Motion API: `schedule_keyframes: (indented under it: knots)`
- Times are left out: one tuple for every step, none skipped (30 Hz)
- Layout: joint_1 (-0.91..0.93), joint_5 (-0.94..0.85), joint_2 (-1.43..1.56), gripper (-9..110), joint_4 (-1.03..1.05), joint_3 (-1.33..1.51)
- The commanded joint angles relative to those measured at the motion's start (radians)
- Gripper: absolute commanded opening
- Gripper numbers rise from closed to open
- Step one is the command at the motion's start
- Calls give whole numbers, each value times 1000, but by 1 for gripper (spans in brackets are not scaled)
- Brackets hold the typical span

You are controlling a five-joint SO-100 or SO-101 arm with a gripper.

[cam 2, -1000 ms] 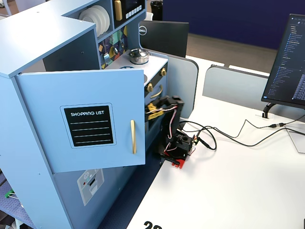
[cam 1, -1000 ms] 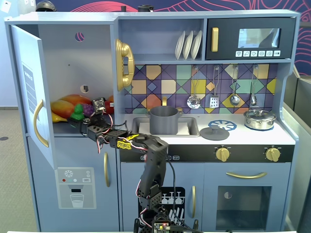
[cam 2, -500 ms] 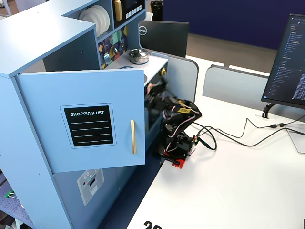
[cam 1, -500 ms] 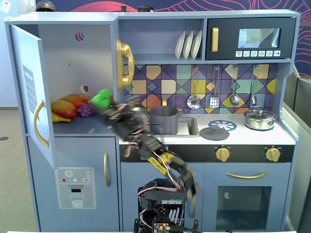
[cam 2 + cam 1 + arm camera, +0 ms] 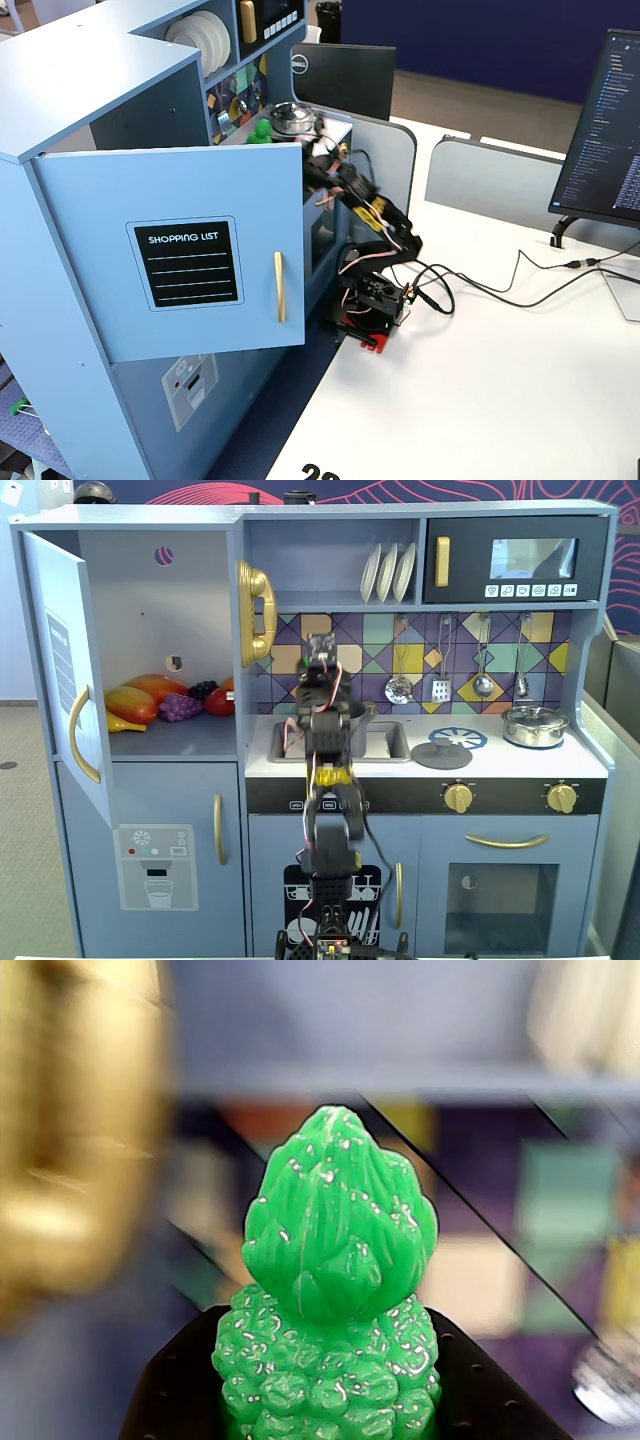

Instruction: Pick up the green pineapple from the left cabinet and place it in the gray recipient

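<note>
The green pineapple (image 5: 335,1290) fills the wrist view, crown up, with my gripper's (image 5: 328,1380) black jaws closed against both sides of its bumpy body. In a fixed view my gripper (image 5: 318,665) is raised in front of the tiled back wall, right of the open left cabinet (image 5: 160,610) and above the sink. The gray recipient (image 5: 363,720) stands in the sink, partly hidden behind my arm. In the side fixed view the pineapple (image 5: 262,130) shows just above the cabinet door's top edge.
A gold toy phone (image 5: 254,612) hangs close to the gripper's left. The cabinet door (image 5: 60,670) stands wide open, and several toy fruits (image 5: 165,700) lie on its shelf. A flat gray lid (image 5: 441,753) and a shiny silver pot (image 5: 535,726) sit on the counter to the right.
</note>
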Motion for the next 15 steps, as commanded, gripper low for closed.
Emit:
schedule_keyframes:
  knots:
    - [67,-54,-199,0,52,-206]
    - [75,-74,-244,0,54,-230]
    - [80,-77,-287,0,54,-255]
    - [81,-84,-325,0,54,-276]
    - [84,-104,-357,0,60,-293]
    - [83,-112,-385,0,61,-305]
    - [83,-121,-411,0,61,-313]
    - [89,-161,-431,0,66,-316]
    - [91,-179,-448,3,54,-313]
    - [86,-140,-459,10,29,-310]
    - [86,-83,-465,20,23,-311]
    - [84,-49,-471,30,23,-316]
    - [83,-40,-477,35,21,-319]
    - [78,-41,-479,37,21,-322]
    - [72,-51,-479,36,21,-328]
